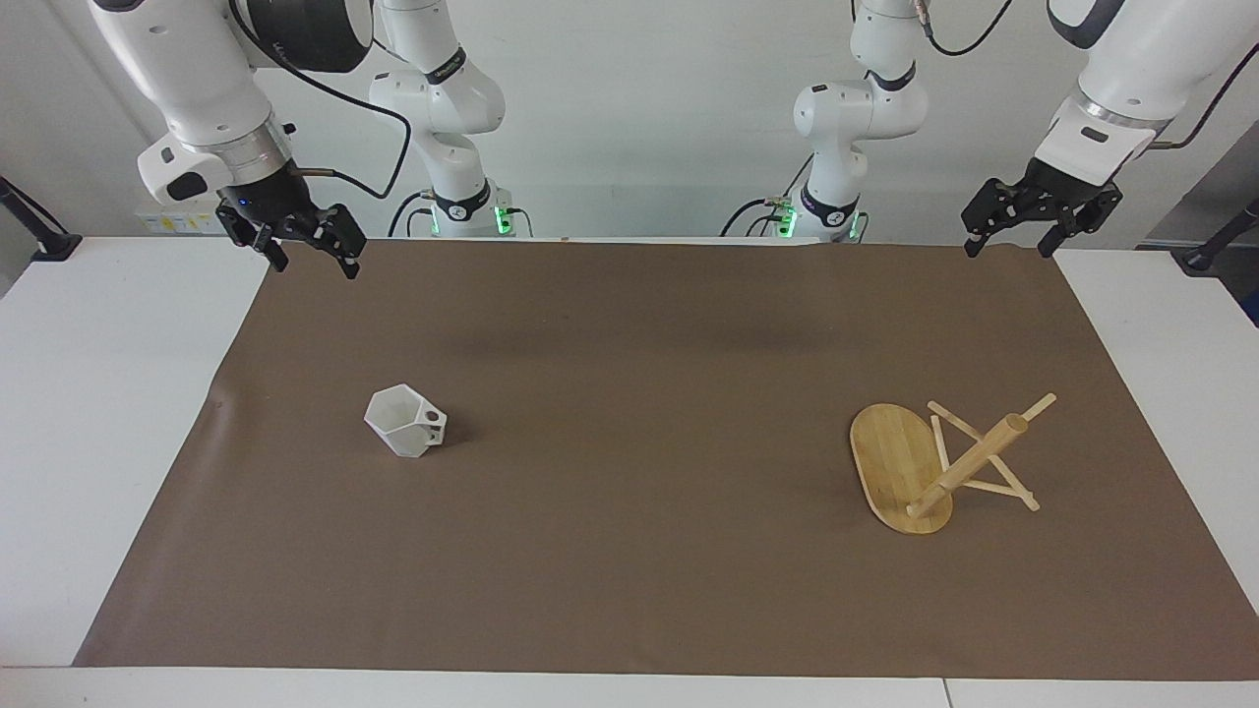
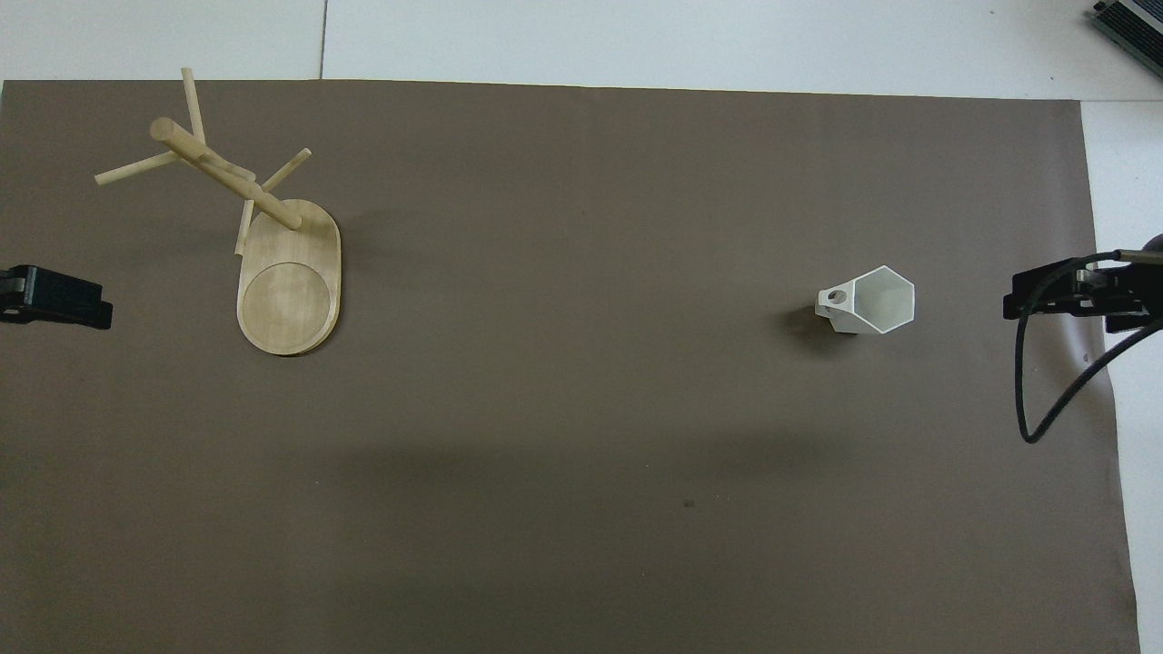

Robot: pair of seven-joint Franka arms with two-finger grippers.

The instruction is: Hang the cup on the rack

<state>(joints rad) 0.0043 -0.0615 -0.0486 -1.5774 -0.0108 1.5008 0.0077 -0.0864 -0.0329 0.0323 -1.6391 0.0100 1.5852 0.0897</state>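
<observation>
Two end effectors hang in the air with nothing in them, each at its own end of the white surface. The left end effector hovers over the middle of the brown mat's edge at the left arm's end, its black fingers spread apart and touching nothing. The right end effector hovers over the matching spot at the right arm's end, its fingers likewise spread and empty. Both arms wait, well apart from the task's things.

The small white faceted cup with a hexagonal rim stands upright on the mat toward the right arm's end, its mouth open to the ceiling. Its blocky handle, pierced by a round hole, points toward the left arm's end of the surface.

The light bamboo rack stands on the mat toward the left arm's end, well apart from the cup, with bare mat between them. Its oval flat base runs lengthwise from nearer the robots to farther from them. The thick round post rises from the part of the base farther from the robots, and thin peg sticks cross it near the top, splaying outward. No cup hangs on any peg. A black cable loops beside the right end effector in the overhead view.
</observation>
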